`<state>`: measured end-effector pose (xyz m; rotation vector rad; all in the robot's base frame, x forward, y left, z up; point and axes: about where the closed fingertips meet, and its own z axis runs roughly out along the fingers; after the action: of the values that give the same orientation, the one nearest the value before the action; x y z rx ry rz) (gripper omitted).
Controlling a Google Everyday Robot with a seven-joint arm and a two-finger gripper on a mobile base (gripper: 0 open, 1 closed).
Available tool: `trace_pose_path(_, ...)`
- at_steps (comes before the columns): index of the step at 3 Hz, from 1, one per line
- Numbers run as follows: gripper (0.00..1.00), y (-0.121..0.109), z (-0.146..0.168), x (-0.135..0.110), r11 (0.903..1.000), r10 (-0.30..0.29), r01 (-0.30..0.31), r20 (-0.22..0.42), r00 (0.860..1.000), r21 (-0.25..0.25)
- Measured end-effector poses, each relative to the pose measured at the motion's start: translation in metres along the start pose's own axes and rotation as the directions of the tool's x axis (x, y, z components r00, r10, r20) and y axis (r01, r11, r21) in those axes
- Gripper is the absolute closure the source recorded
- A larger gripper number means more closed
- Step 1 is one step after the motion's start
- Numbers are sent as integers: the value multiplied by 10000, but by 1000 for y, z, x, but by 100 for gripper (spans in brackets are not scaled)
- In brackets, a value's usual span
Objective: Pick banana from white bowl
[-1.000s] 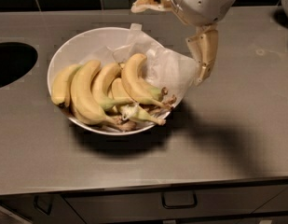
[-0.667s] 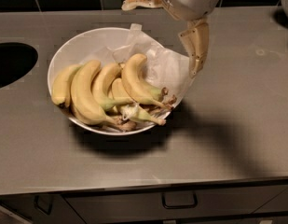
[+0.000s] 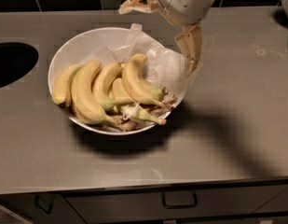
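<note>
Held the hand (image 3: 156, 40) wide open and empty over the right rim of the white bowl (image 3: 87, 41) on the bench (image 3: 227, 139), the banana (image 3: 132, 78) lying inside.

The tool (image 3: 156, 40) is sliding leftward and staying about level, coming in over the right rim of the white bowl (image 3: 64, 55), the lower finger (image 3: 193, 45) now hanging above the paper lining (image 3: 167, 69).
</note>
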<state>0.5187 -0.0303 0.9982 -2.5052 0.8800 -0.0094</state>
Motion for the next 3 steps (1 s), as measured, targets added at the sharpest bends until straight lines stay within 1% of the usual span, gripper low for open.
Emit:
trace_pose_path(1, 0, -2, 13, 4, 9997, -250, 250, 228, 9994, -6)
trace_pose_path(2, 0, -8, 25, 3, 9974, -605, 616, 304, 9977, -366)
trace_pose_path(3, 0, -15, 38, 0, 9865, -1130, 1160, 325, 9931, -1158)
